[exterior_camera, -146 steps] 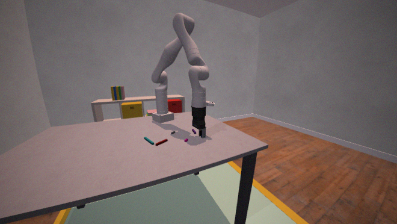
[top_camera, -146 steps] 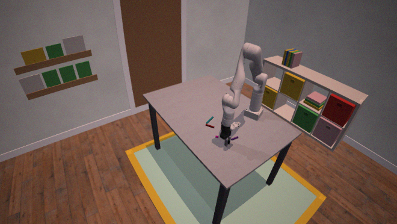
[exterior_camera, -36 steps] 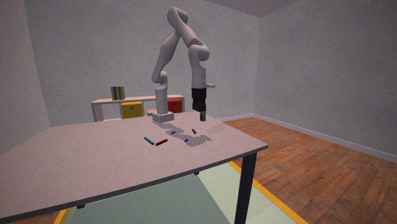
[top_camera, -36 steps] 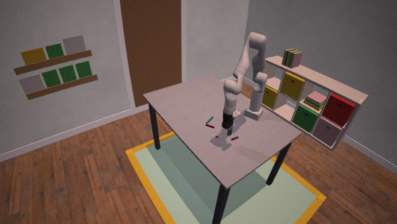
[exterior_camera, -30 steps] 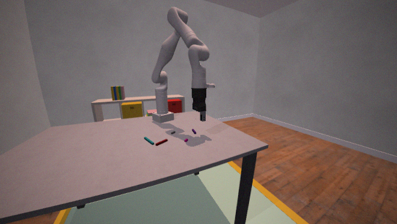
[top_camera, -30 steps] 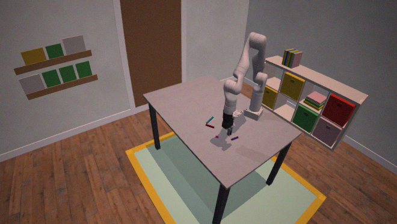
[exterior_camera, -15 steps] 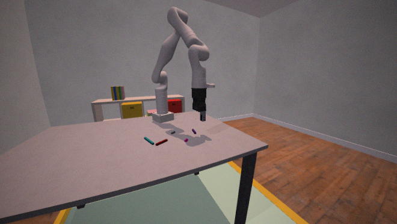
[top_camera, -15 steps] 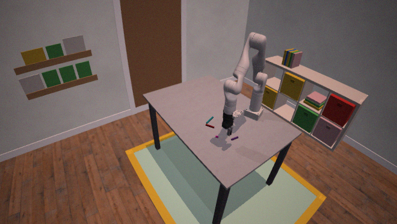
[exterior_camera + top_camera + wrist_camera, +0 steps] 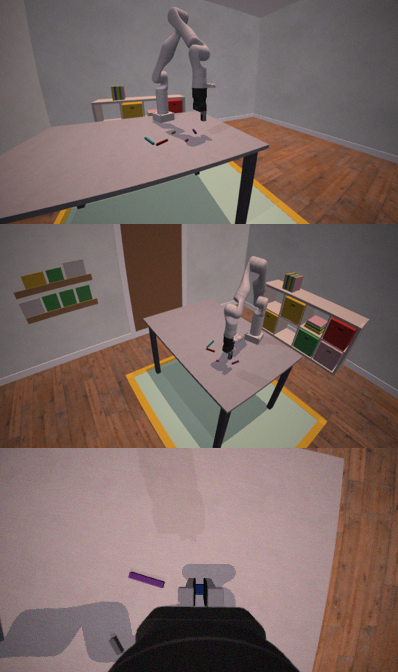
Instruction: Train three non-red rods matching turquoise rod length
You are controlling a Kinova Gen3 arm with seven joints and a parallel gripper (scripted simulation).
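Observation:
My gripper is shut on a small blue rod and holds it well above the table, as the top and exterior views show. The purple rod lies flat on the table to the left of the fingers; it also shows in the top and exterior views. The magenta rod lies nearer the table's edge. The grey rod lies in the arm's shadow. The turquoise rod and the red rod lie close together, apart from the others.
The table's right edge and the wooden floor are close on the right in the wrist view. The arm's base stands at the back of the table. A shelf unit with coloured boxes stands behind it.

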